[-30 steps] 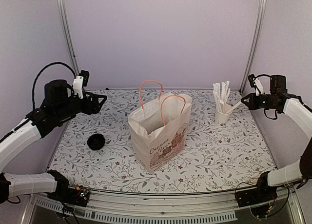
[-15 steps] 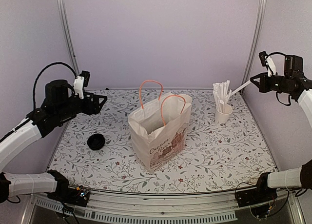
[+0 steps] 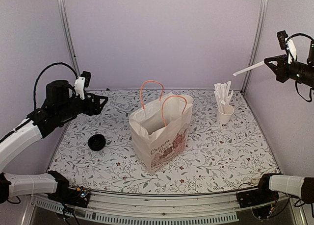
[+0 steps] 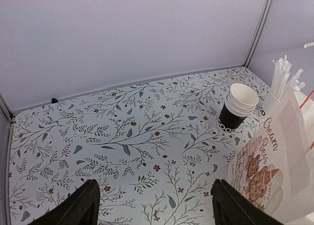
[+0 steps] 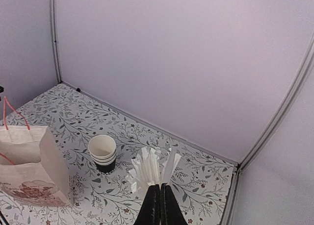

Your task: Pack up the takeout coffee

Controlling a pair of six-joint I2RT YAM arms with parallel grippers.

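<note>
Takeout coffee (image 3: 97, 142), if that small dark round thing is it, lies on the desk (image 3: 221, 156) left of the open paper bag (image 3: 162, 132), so it seems not yet packed. Left fingers (image 4: 83, 205) stand apart and empty. Right fingers (image 5: 154, 205) are clamped on a pale stick (image 3: 248, 68), held high.

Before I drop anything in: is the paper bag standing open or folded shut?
Open. The paper bag stands upright on the table, its mouth spread wide, the pale inside showing.
</note>
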